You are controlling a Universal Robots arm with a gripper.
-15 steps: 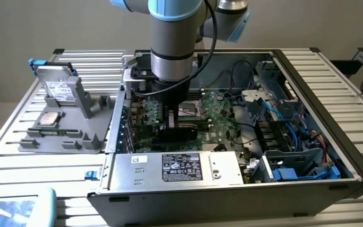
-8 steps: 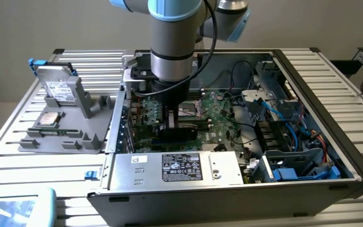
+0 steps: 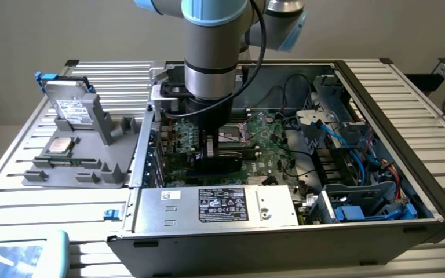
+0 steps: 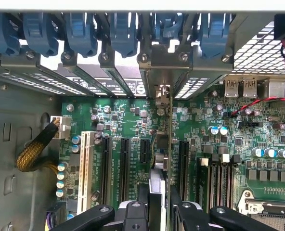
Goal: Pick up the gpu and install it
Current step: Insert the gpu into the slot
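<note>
The gpu (image 4: 162, 144) stands on edge inside the open computer case (image 3: 431, 197), a thin card running across the green motherboard (image 4: 128, 115). Its silver end bracket (image 4: 161, 72) lies against the row of rear slot openings. My gripper (image 4: 158, 204) is shut on the card's upper edge, one black finger (image 4: 143, 199) on each side. In the exterior view the gripper (image 3: 211, 147) reaches straight down into the case, with the dark card (image 3: 183, 159) low over the board. Empty black expansion slots (image 4: 105, 163) lie on either side. Whether the card sits fully in its slot I cannot tell.
A silver power supply (image 3: 215, 205) lines the case's near wall. Loose cables (image 3: 315, 127) and a blue drive cage (image 3: 361, 202) fill the exterior view's right. Outside the case, at the exterior view's left, a grey stand (image 3: 102, 168) carries a hard drive (image 3: 72, 107).
</note>
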